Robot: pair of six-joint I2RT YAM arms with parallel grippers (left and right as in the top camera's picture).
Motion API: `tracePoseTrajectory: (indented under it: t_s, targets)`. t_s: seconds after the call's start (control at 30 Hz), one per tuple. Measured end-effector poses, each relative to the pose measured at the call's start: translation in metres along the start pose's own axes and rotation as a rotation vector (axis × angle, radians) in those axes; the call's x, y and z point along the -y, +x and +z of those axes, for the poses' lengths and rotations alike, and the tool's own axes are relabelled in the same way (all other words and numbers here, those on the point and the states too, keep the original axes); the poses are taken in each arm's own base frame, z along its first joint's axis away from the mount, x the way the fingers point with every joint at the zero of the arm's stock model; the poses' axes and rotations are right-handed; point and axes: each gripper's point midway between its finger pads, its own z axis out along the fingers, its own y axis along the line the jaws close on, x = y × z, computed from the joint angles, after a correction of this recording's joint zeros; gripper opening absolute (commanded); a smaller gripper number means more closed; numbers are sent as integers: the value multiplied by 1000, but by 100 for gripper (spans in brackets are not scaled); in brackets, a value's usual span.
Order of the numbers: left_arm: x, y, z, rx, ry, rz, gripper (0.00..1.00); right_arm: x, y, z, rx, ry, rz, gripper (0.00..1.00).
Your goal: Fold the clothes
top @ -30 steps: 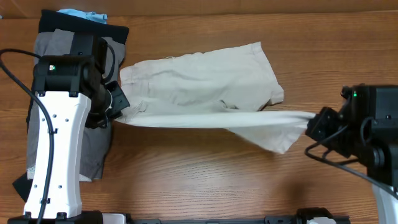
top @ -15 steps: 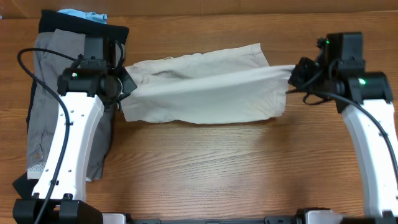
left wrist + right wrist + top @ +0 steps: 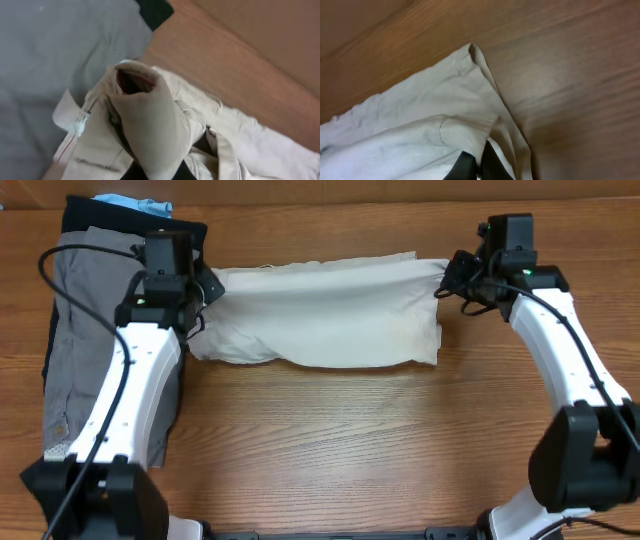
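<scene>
The beige khaki shorts are being folded lengthwise across the far middle of the table. My left gripper is shut on their waistband end, where a white label shows in the left wrist view. My right gripper is shut on the leg hem at the far right corner; the hem shows pinched between its black fingers. The grey shorts lie at the left, over a black garment and a light-blue garment.
The wooden table stretches in front of the shorts. The pile of grey, black and light-blue clothes fills the left edge, under my left arm. A wall or board runs along the far edge.
Both grippers carried the near edge of the beige shorts up and over to the far side. The shorts went from stretched and half-lifted to nearly folded in half, the upper layer still held above the table.
</scene>
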Motion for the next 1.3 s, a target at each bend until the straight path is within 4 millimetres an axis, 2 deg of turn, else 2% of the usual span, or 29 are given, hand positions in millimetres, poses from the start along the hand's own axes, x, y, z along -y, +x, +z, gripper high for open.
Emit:
tracePoseTrajectory:
  t_s: [0.17,0.23,0.3,0.33,0.37,0.4,0.43,0.47,0.5,0.67,0.83,1.03,1.17,1.3]
  targets:
    - [6,-3,27,29,12,-2,8,-2,-12,15,49,-15,-7,4]
    - [6,-3,36,36,11,-3,14,-3,-16,20,65,-21,-9,4]
    - [6,-3,46,46,7,-3,38,-2,-20,27,80,-22,-12,5]
    - [5,-5,50,58,0,-7,70,-1,-21,31,87,-18,-12,15]
    - [3,-7,54,70,-8,-9,96,1,-22,35,92,-9,-6,31]
    - [0,-9,57,80,-20,-17,100,4,-23,39,98,5,-4,55]
    - [-4,-11,60,88,-33,-22,100,8,-23,42,98,16,-12,79]
    - [-7,-13,61,95,-43,-26,100,14,-24,46,100,33,-7,92]
    - [-11,-16,62,105,-52,-31,100,19,-23,49,96,45,-6,100]
    - [-23,-21,61,99,-90,-15,100,42,-15,51,52,106,7,100]
    - [-33,-12,44,-23,-169,64,100,58,13,48,-77,135,26,100]
    - [-35,2,16,-172,-193,177,100,49,39,45,-200,62,-19,100]
    - [-44,24,7,-277,-210,214,100,36,53,47,-250,20,-51,100]
    - [-45,29,6,-303,-206,231,100,24,73,57,-314,-10,-72,96]
